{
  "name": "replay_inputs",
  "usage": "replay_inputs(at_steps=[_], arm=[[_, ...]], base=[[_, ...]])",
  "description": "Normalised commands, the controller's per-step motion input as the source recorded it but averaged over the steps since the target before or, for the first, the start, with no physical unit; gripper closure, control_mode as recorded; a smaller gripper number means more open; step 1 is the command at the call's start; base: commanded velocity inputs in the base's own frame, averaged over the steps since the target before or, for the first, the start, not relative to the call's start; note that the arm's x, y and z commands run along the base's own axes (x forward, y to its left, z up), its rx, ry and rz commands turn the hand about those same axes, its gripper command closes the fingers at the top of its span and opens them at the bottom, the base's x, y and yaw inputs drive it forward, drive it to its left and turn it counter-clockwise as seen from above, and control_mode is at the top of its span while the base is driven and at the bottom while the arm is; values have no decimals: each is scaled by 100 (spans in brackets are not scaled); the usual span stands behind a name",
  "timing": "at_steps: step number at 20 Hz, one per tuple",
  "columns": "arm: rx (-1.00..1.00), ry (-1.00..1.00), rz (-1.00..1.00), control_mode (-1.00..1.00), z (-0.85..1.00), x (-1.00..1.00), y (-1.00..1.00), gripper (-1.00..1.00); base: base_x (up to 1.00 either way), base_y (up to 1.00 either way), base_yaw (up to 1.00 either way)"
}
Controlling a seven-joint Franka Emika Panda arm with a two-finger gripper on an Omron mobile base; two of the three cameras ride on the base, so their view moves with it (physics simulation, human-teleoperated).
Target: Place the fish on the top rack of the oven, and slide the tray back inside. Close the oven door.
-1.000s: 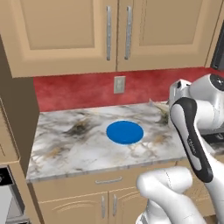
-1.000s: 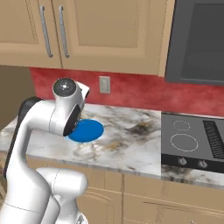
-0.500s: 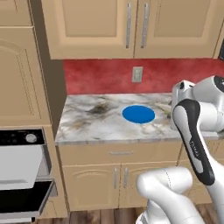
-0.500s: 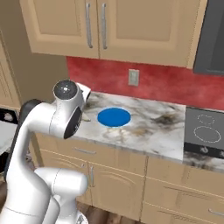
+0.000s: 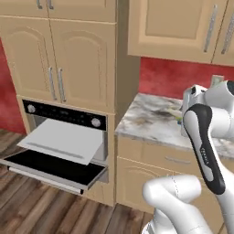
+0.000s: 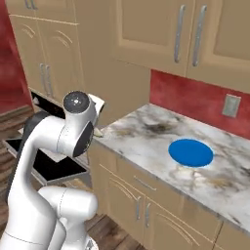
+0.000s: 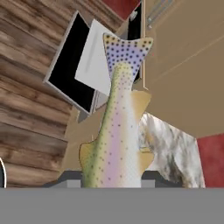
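In the hand view the fish [image 7: 117, 131], speckled tan and silvery, stands up between the fingertips of my gripper [image 7: 114, 177], which is shut on it near the head, tail pointing away. Past the tail lies the oven, its black glass door [image 7: 70, 81] folded down and the pale grey tray [image 7: 94, 59] pulled out over it. In the left base view the oven [image 5: 64, 119] sits at the left under tan cabinets, with the tray [image 5: 64, 141] drawn out above the open door [image 5: 50, 167]. My arm rises at the right, well apart from the oven.
A marble counter [image 5: 146, 119] runs right of the oven, and a round blue plate [image 6: 190, 152] lies on it. Tan cabinets hang above and below. Wooden floor [image 5: 41, 205] spreads in front of the oven. The door's silver handle [image 5: 41, 178] juts toward the room.
The base has driven left, so both base views shifted: the counter and blue plate slid right and the open oven came into view. The fish stays in the shut gripper.
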Motion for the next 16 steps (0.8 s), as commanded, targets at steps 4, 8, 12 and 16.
replay_inputs(at_steps=[4,8,12,16], arm=[[0,0,0,100,0,0,0,100],[0,0,0,100,0,0,0,100],[0,0,0,100,0,0,0,100],[0,0,0,100,0,0,0,100]], base=[[32,4,69],[38,-10,59],[59,-26,51],[62,-29,43]])
